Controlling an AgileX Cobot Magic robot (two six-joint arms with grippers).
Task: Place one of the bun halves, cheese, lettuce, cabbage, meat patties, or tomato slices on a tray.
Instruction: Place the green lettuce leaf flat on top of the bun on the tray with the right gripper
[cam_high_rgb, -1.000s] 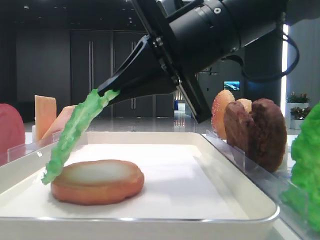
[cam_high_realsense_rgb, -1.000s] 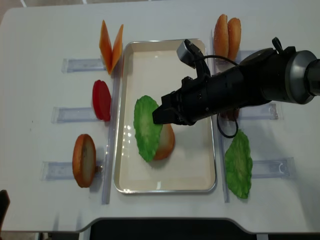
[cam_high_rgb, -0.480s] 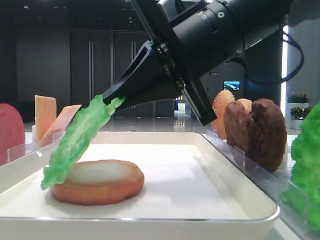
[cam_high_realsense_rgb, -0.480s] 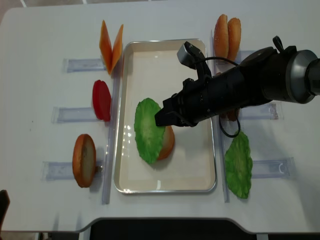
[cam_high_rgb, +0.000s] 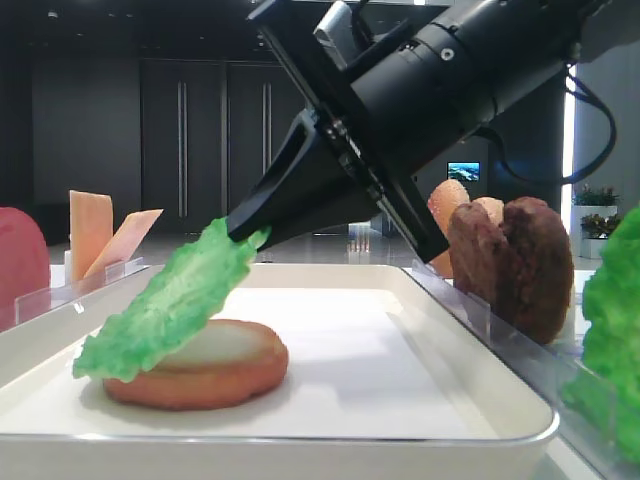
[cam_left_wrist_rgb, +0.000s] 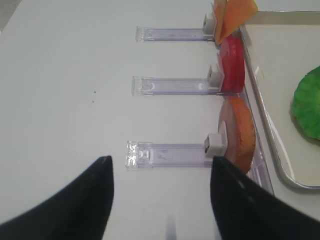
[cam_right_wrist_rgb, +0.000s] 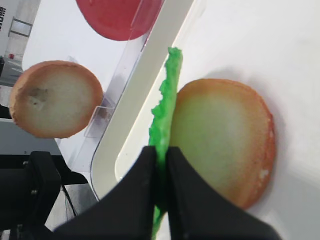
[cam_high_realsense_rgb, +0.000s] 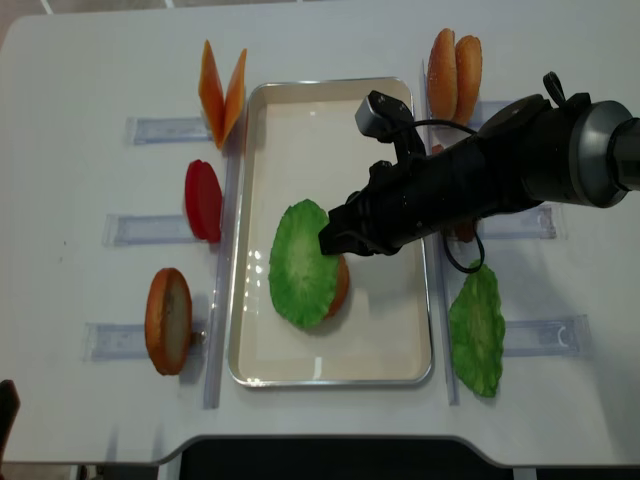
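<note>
White tabletop (cam_high_realsense_rgb: 80, 60) under everything; behind it we see a dark hall with tall doors (cam_high_rgb: 190, 150) and a small lit screen (cam_high_rgb: 463, 171).

Tray (cam_high_realsense_rgb: 395, 345) sits mid-table, unlined. On it lies one bun half (cam_high_rgb: 195, 365), pale face up. Right gripper (cam_high_realsense_rgb: 330, 240) is clamped on a lettuce leaf (cam_high_realsense_rgb: 300, 265), pinching its edge; the leaf slopes down, its low end resting over the bun's left side.

Low side view gives us the tilt of the leaf and the gripper above the tray. Top view gives us the layout: leaf covers most of the bun, arm reaches in from the right. Right wrist view shows the leaf edge-on between the two black fingers (cam_right_wrist_rgb: 130, 200), bun just beside it, plus the outside bun (cam_right_wrist_rgb: 52, 97) and tomato (cam_right_wrist_rgb: 117, 17) past the tray rim. Left wrist view shows the left holders with their food, part of the tray with the lettuce, and the left gripper (cam_left_wrist_rgb: 160, 200) hovering over bare table, jaws spread apart, nothing between them.

Counts from the top view:
- lettuce: two, one gripped, one (cam_high_realsense_rgb: 477, 330) lying right of the tray
- bun halves: one on the tray, one (cam_high_realsense_rgb: 168, 320) standing left of it, two orange ones (cam_high_realsense_rgb: 452, 72) upper right
- cheese (cam_high_realsense_rgb: 220, 92): two slices, leaning, upper left
- tomato (cam_high_realsense_rgb: 203, 200): one, standing left of the tray
- patties (cam_high_rgb: 520, 265): low view shows dark discs right of the tray; arm hides them from above, we cannot tell how many
- clear holders (cam_high_realsense_rgb: 165, 130): three on the left; right ones partly hidden
</note>
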